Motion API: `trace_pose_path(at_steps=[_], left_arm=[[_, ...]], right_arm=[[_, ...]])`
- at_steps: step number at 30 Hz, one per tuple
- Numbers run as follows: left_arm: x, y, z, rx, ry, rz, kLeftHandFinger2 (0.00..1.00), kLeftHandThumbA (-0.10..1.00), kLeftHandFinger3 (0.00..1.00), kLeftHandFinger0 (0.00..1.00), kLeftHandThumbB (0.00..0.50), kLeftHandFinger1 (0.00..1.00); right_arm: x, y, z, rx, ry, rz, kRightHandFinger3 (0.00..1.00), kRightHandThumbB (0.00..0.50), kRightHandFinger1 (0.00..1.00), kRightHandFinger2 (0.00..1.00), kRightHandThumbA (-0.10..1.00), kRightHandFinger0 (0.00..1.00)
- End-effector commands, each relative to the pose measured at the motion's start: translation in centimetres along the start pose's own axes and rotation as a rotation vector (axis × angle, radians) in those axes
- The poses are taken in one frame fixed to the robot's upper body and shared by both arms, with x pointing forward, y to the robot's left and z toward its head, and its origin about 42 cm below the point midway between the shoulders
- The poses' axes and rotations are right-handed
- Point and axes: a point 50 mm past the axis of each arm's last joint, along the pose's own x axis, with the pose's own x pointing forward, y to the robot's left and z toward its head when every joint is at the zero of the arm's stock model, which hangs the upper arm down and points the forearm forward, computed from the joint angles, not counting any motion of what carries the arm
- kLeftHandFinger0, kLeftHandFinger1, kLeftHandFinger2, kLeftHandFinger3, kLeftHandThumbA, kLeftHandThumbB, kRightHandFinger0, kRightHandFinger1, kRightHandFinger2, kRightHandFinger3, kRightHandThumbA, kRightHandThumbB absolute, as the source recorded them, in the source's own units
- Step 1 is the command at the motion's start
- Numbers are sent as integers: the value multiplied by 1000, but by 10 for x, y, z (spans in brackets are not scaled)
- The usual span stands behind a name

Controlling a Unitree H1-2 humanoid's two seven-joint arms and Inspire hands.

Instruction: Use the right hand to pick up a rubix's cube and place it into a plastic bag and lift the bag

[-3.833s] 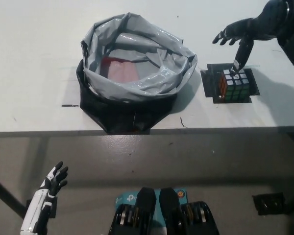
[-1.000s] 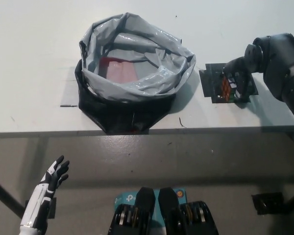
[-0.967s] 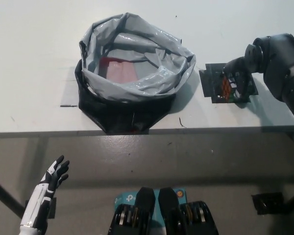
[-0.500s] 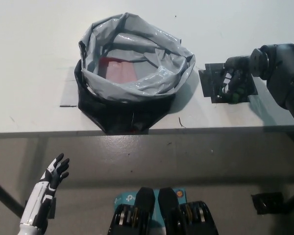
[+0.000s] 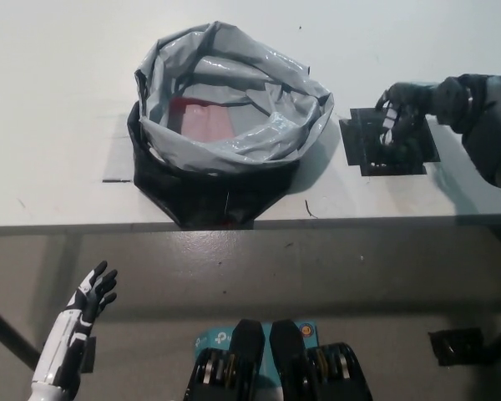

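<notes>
in the head view, the white table (image 5: 58, 100) carried a plastic bag (image 5: 230, 125), grey on the inside and black on the outside, standing open with its rim rolled down. something reddish (image 5: 202, 117) lay inside the bag, left of the middle. a short grey strip (image 5: 117, 179) lay on the table just beside the bag's lower left corner.

to the right of the bag, near but apart from it, a dark square mat (image 5: 366, 146) lay flat on the table. the black right hand (image 5: 405, 113) was over the mat's upper right part, its fingers curled around the rubix's cube (image 5: 389, 125). only a few pale squares of the cube showed between the fingers; the rest was hidden by the hand. whether the cube was touching the mat or raised off it could not be told. the right arm reached in from the picture's right edge, above the table.

the white left hand (image 5: 92, 294) rested well below the bag, off the table's near edge and over the grey floor (image 5: 317, 267), holding nothing, its fingers spread apart and pointing up toward the table.
</notes>
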Motion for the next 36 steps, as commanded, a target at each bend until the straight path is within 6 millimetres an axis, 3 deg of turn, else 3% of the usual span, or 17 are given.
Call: trace_pose_path(at_steps=[1,2,3,6,11,14,15,18,22,25,30,31,32,33,34,35,36], left_arm=[[-2,9,7,1,-40,-5,1000,931,1000,1000,164,1000],[-2,9,7,-4,-35,-5,1000,929,1000,1000,177,1000],[-2,9,7,-6,-34,-5,1000,929,1000,1000,177,1000],[-5,9,6,-3,-22,-3,1000,945,1000,1000,184,1000],[-8,9,5,-7,-10,5,1000,936,1000,1000,189,1000],[-9,8,5,-6,-7,3,1000,936,1000,1000,192,1000],[-9,8,5,-6,-9,0,1000,939,1000,1000,187,1000],[-11,6,3,-7,-3,-3,1000,947,1000,1000,205,1000],[-11,6,3,-5,-1,-1,1000,956,1000,991,202,1000],[-12,7,2,5,1,0,1000,966,1000,982,201,1000],[-12,7,2,2,5,-2,1000,959,1000,988,211,1000],[-11,7,3,4,2,-3,1000,958,1000,976,211,1000],[-11,7,3,5,1,-3,1000,958,1000,976,211,1000],[-11,7,3,4,0,-4,1000,953,1000,971,214,1000],[-10,7,3,8,-2,-7,1000,953,1000,971,213,1000],[-10,8,3,13,-3,-10,1000,966,1000,965,219,1000],[-10,8,4,13,-3,-12,1000,966,1000,965,219,1000]], right_arm=[[-20,-54,-8,216,-84,-206,451,196,443,743,-100,165],[-23,-59,-13,307,-97,-230,658,199,543,931,-100,172],[-24,-60,-14,331,-100,-237,731,194,608,993,-100,190],[-26,-64,-16,351,-97,-278,989,193,716,1000,-100,113],[-28,-68,-17,370,-126,-310,1000,179,789,1000,-100,118],[-32,-79,-9,424,-171,-359,1000,152,963,1000,-100,327],[-34,-83,-4,431,-183,-374,1000,151,974,1000,-100,386],[-38,-93,15,408,-247,-403,1000,137,966,1000,-100,451],[-41,-101,38,400,-323,-438,1000,158,842,1000,-100,352],[-45,-109,64,412,-387,-438,949,166,801,1000,-100,330],[-54,-117,98,388,-468,-453,986,156,778,1000,-100,324],[-57,-120,109,372,-491,-464,983,163,1000,1000,-100,808],[-58,-120,112,367,-497,-468,983,163,1000,1000,-100,808],[-62,-123,126,359,-517,-471,954,158,907,1000,-100,519],[-65,-125,137,351,-533,-471,961,155,820,1000,-100,441],[-68,-127,149,333,-551,-467,1000,162,1000,1000,-100,773],[-69,-128,158,320,-561,-465,1000,162,1000,1000,-100,773]])
